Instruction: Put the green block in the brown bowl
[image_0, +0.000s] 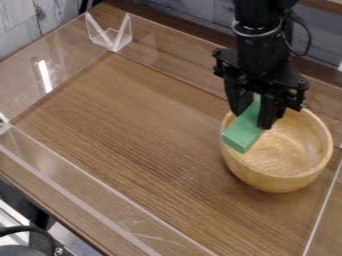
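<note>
At the far left, note the black cable (30, 238) at the lower corner of the tabletop (114, 140); it lies well apart from the working area. Toward the upper left stands the clear, pointed holder (110, 32). It is also well apart from the bowl and needs no attention during this step.

Right of centre, locate the green block (245, 128). It hangs tilted below the jaws (254, 102), its lower end over the left part of the brown bowl (277, 150). The step in hand is judged to be placement. Before release, shift the block a little to the right so that its whole length is inside the rim; the left rim is the likely point of contact. Then lower it toward the bowl floor, keeping the motion slow and the tilt constant. Whether the block touches the rim cannot be determined from this view.

The jaws are closed on the upper part of the block, parted by the block itself rather than fully together. They hold nothing else that can be seen. Open them only when the block is low in the bowl, and withdraw straight up; a high release could let the block tip against the rim.
</note>
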